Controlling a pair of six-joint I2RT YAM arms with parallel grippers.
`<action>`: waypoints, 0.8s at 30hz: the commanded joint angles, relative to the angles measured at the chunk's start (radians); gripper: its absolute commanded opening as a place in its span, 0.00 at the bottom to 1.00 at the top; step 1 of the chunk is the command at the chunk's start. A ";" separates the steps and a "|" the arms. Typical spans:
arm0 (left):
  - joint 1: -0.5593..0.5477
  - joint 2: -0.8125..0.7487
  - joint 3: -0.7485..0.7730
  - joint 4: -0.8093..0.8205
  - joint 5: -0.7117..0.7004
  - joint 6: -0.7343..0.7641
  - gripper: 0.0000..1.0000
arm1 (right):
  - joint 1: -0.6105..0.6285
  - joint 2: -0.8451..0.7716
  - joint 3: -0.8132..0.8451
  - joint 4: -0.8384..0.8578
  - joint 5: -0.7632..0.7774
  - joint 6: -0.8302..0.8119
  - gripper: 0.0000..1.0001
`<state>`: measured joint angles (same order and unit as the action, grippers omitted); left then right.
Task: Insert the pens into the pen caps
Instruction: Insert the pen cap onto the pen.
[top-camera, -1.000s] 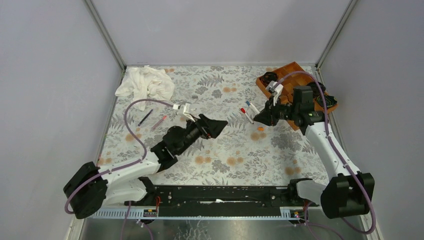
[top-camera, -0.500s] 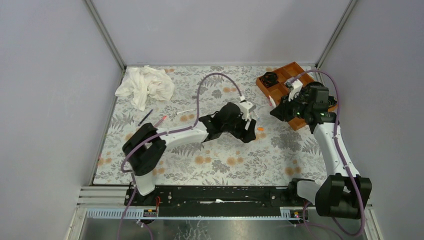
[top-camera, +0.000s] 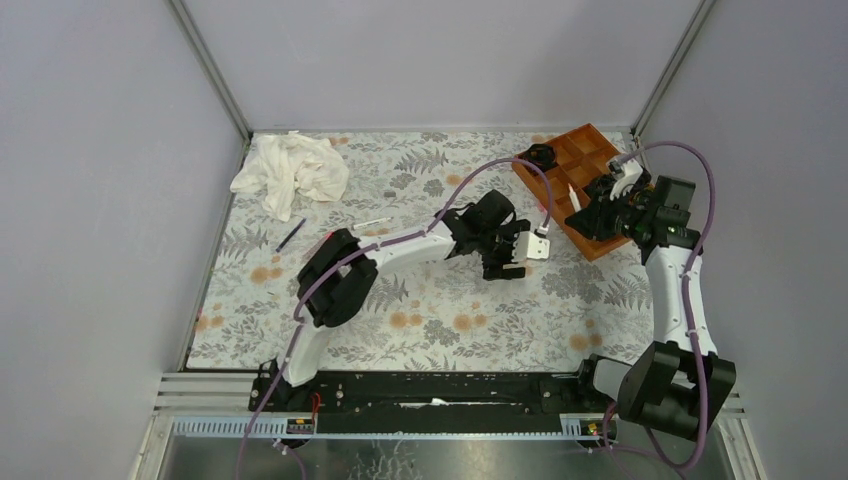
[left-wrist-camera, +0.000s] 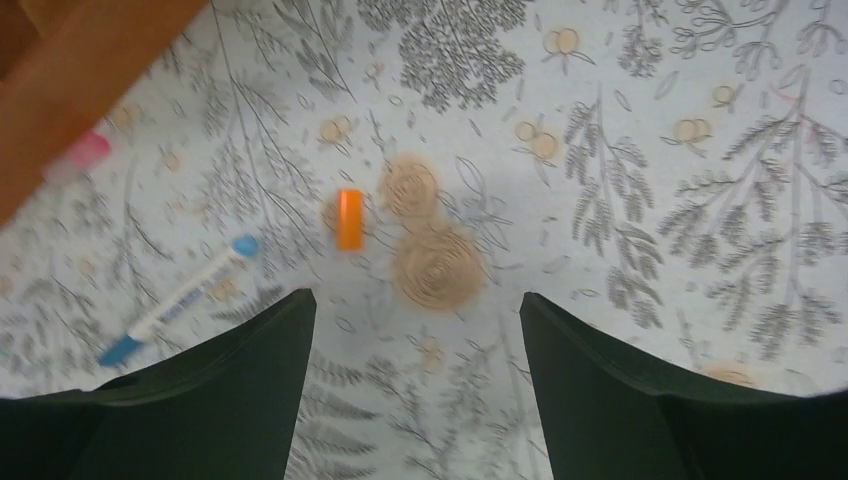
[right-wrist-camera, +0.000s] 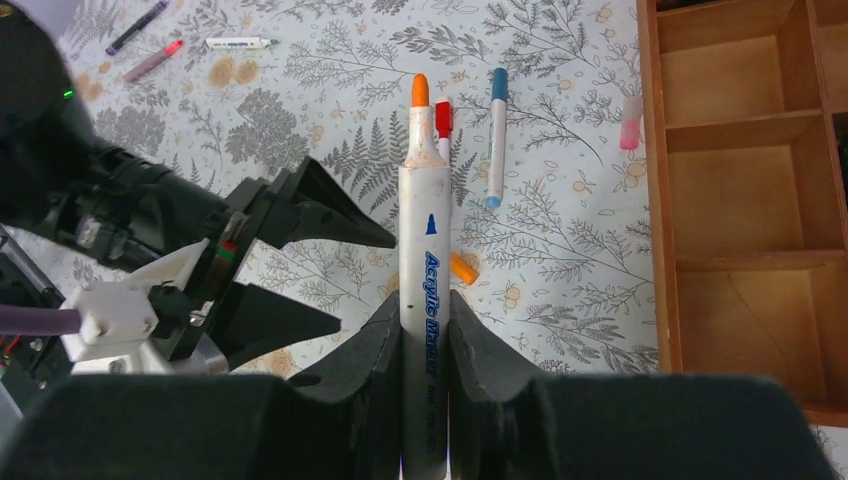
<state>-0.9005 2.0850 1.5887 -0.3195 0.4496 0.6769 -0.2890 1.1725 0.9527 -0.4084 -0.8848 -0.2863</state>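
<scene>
My right gripper (right-wrist-camera: 425, 300) is shut on a white marker pen with an orange tip (right-wrist-camera: 424, 230), held up near the tray's front edge in the top view (top-camera: 572, 195). My left gripper (left-wrist-camera: 415, 297) is open and empty, hovering over the mat with an orange cap (left-wrist-camera: 349, 218) just ahead of its jaws. The orange cap also shows in the right wrist view (right-wrist-camera: 463, 268). A blue-tipped pen (left-wrist-camera: 180, 300) and a red-tipped pen (right-wrist-camera: 443, 125) lie next to it. A pink cap (right-wrist-camera: 630, 125) lies against the tray.
A wooden compartment tray (top-camera: 590, 240) stands at the back right, holding a black rosette object (top-camera: 540, 155). A white cloth (top-camera: 290, 165) lies at the back left. A dark pen (top-camera: 291, 235), a pink pen (right-wrist-camera: 152, 60) and a white pen (top-camera: 372, 224) lie left of centre.
My left arm has swung from the mat's middle a little to the right, over the orange cap. My right gripper has drawn back right toward the tray, still holding the pen.
</scene>
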 joint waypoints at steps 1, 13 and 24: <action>0.021 0.091 0.135 -0.124 0.106 0.190 0.81 | -0.056 0.002 0.045 -0.007 -0.083 0.014 0.00; 0.034 0.289 0.412 -0.265 0.103 0.217 0.64 | -0.106 0.003 0.041 -0.010 -0.147 0.019 0.00; 0.036 0.423 0.573 -0.333 0.022 0.200 0.54 | -0.138 -0.003 0.041 -0.015 -0.191 0.018 0.00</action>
<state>-0.8719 2.4794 2.1063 -0.6071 0.5068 0.8707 -0.4160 1.1793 0.9527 -0.4152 -1.0237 -0.2726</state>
